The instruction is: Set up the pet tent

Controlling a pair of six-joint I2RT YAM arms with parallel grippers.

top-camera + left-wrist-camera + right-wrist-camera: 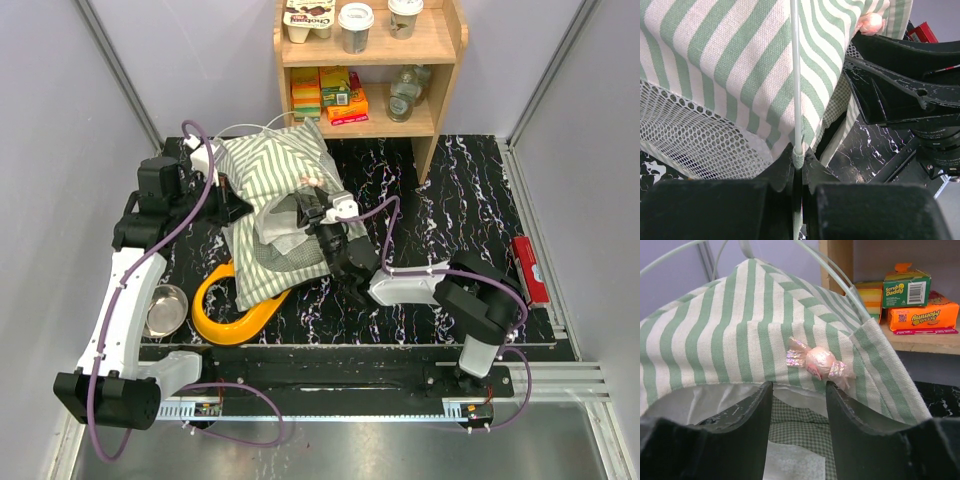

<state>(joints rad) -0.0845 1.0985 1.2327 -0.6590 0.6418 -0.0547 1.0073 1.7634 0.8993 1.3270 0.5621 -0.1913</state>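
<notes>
1. Pet tent (272, 190) stands partly set up on the tabletop (460, 210) between the arms; left gripper (797, 162) is clamped on its white pole (795, 75), so hold firm.
2. Right gripper (799, 390), fingers apart at the fabric hem, should pinch cloth, not the wrapped candy (819, 362).
3. Only the left wrist view shows the pole grip.

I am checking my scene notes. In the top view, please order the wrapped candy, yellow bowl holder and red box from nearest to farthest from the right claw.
1. Wrapped candy, on the pet tent, at the right claw tips.
2. Yellow bowl holder, left and nearer the bases.
3. Red box, far off at the right side.
</notes>
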